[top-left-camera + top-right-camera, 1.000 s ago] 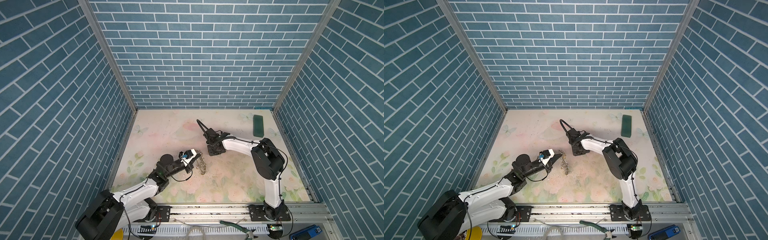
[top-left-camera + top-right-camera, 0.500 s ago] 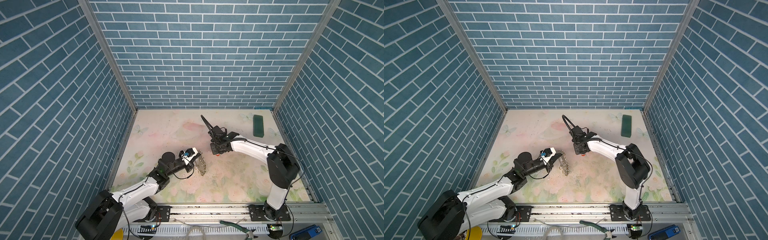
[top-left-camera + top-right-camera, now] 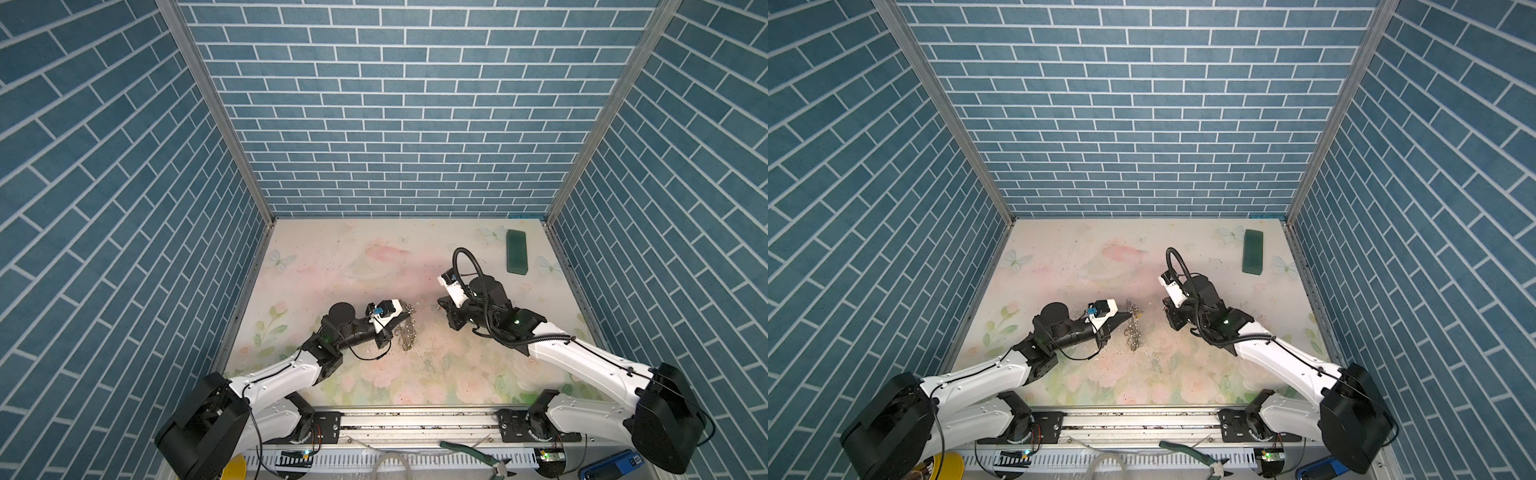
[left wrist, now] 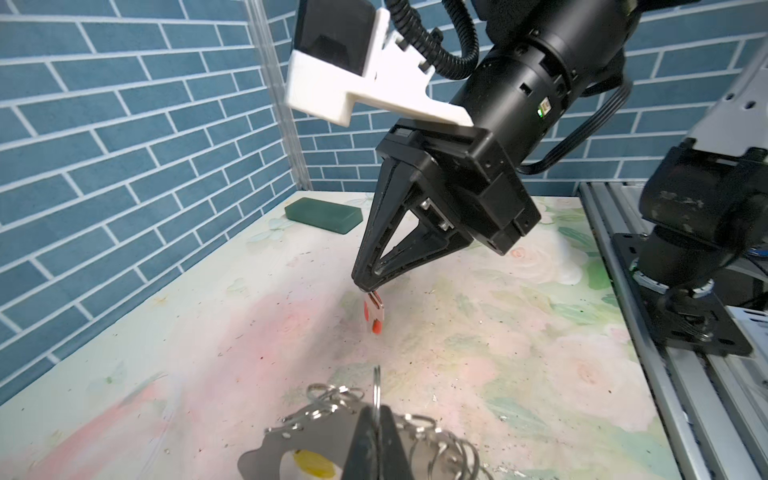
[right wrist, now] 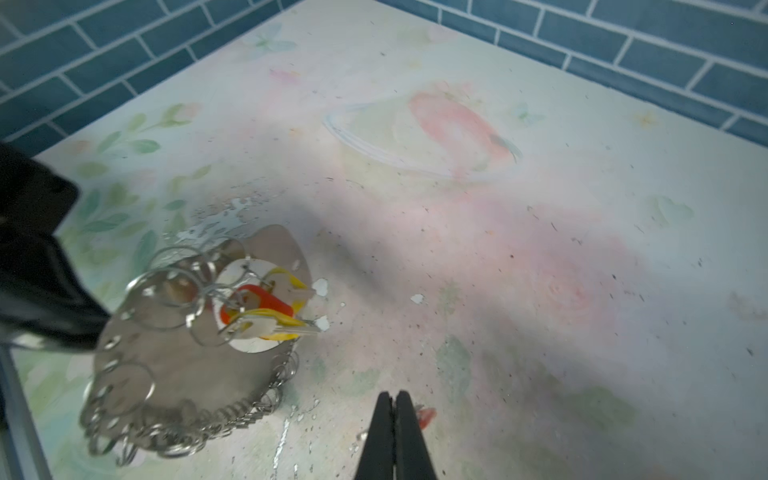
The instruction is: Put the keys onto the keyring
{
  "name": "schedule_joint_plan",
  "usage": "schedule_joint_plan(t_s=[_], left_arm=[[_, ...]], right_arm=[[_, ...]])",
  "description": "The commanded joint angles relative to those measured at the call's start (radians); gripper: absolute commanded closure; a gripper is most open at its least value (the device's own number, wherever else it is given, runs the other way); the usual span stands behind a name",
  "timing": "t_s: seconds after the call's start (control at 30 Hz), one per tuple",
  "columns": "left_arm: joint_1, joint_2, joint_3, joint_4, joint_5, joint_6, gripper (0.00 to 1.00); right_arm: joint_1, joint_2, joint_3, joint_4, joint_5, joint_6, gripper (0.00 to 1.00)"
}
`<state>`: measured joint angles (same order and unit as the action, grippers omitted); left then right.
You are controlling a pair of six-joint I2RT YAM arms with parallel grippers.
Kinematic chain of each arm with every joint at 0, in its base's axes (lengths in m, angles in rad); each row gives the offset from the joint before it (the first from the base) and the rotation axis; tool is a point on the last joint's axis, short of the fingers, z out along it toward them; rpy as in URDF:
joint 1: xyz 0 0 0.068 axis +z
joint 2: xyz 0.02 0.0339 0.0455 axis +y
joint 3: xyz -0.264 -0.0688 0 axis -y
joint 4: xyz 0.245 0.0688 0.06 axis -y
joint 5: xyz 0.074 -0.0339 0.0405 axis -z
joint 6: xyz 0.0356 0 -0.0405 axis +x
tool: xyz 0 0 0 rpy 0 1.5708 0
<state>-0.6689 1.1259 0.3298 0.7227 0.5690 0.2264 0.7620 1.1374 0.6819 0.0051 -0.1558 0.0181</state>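
The right hand [image 4: 371, 289] was pressed shut on the metal loop of a red key [image 4: 375, 318], which hung long axis down, well above the tabletop [image 4: 498, 332]. The left hand [image 4: 376, 411] pinched one ring of the keyring [image 4: 320, 436], propping it up. Red and yellow keys [image 5: 259, 309] already hung there. The keyring lay apart from the red key, on the left hand's side, so the right hand likely had to cross over.

The right end effector [image 4: 365, 289] points down at the floral bench [image 4: 478, 332], its tips pinched on the silver end of 1 red key [image 4: 371, 316], which hangs below them. Nearer, the left end effector [image 4: 376, 411] clamps an upright ring of the keyring [image 4: 266, 455]. A green block [image 4: 324, 214] lies by the wall.
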Motion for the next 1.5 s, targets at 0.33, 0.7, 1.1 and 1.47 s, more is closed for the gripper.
schedule_joint_plan(t_s=[0.33,0.7,1.1,1.47], left_arm=[[-0.020,0.036,-0.054,0.141,0.181,0.119,1.00],[-0.020,0.054,-0.052,0.174,0.268,0.070,1.00],[-0.020,0.060,-0.052,0.188,0.327,0.059,1.00],[-0.020,0.077,-0.046,0.197,0.355,0.041,1.00]], right_arm=[[-0.006,-0.158,-0.173,0.285,-0.469,-0.337,1.00],[-0.049,-0.174,-0.179,0.294,-0.676,-0.341,1.00],[-0.059,-0.127,-0.183,0.361,-0.840,-0.299,1.00],[-0.052,-0.061,-0.185,0.411,-0.857,-0.302,1.00]])
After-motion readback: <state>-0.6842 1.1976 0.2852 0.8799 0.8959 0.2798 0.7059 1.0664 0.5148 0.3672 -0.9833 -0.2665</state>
